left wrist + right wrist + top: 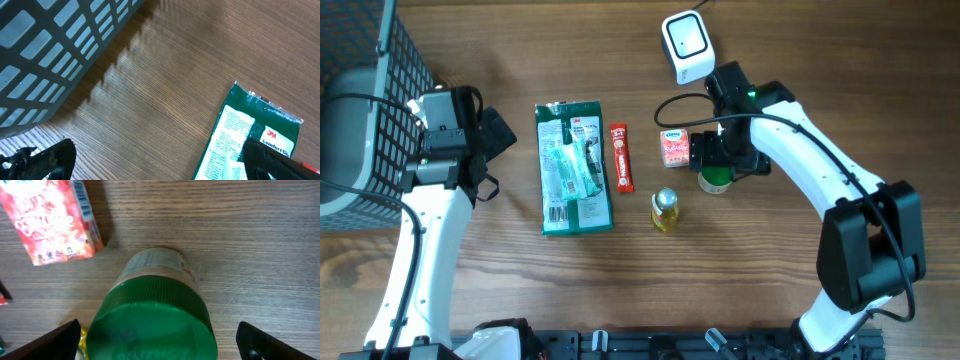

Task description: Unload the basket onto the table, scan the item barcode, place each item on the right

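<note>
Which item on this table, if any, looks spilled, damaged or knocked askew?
Nothing stands out. The green 3M package, red sachet, pink carton, small yellow bottle and green-lidded jar all look intact, and no spill shows on the table.

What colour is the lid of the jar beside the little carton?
Green lid; clearest in the right wrist view.

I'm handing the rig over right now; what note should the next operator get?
Left gripper: open, empty, over bare table between the grey basket and the green 3M packet.
Right gripper: open, jaws either side of the green-lidded jar, not closed on it.
Scanner stands beyond the jar; pink carton, red sachet and yellow bottle lie nearby.
Done: nothing lifted.
Left: grip an item, show its barcode to the scanner.
</note>
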Tool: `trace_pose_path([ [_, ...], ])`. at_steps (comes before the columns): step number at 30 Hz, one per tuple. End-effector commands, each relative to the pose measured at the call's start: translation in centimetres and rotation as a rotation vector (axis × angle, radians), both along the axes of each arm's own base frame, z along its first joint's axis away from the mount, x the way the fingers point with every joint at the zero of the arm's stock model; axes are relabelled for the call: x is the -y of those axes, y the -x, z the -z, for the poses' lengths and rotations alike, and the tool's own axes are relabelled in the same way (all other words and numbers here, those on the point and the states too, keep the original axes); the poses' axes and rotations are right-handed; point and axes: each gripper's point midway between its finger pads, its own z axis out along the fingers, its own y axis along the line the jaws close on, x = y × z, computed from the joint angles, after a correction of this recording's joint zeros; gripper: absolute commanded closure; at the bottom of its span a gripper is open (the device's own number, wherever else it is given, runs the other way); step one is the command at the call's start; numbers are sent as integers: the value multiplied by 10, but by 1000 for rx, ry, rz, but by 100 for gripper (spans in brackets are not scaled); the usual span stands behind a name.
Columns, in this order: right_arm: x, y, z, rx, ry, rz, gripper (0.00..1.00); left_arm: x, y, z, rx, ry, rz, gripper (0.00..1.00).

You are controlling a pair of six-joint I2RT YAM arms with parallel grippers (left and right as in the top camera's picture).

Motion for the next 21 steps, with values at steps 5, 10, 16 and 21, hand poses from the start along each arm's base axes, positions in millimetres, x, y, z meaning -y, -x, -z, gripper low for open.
trace_pose_path([
  [5, 2, 11, 31, -28, -2, -7, 0, -4, -1, -6, 9, -19, -4, 0],
  [10, 5, 12, 39, -19, 4, -5, 16, -4, -1, -6, 9, -19, -4, 0],
  [16, 12, 10, 22, 5, 42, -5, 30, -4, -1, -6, 9, -19, -4, 0],
  [21, 12, 10, 17, 15, 40, -38, 19, -4, -1, -6, 9, -19, -4, 0],
])
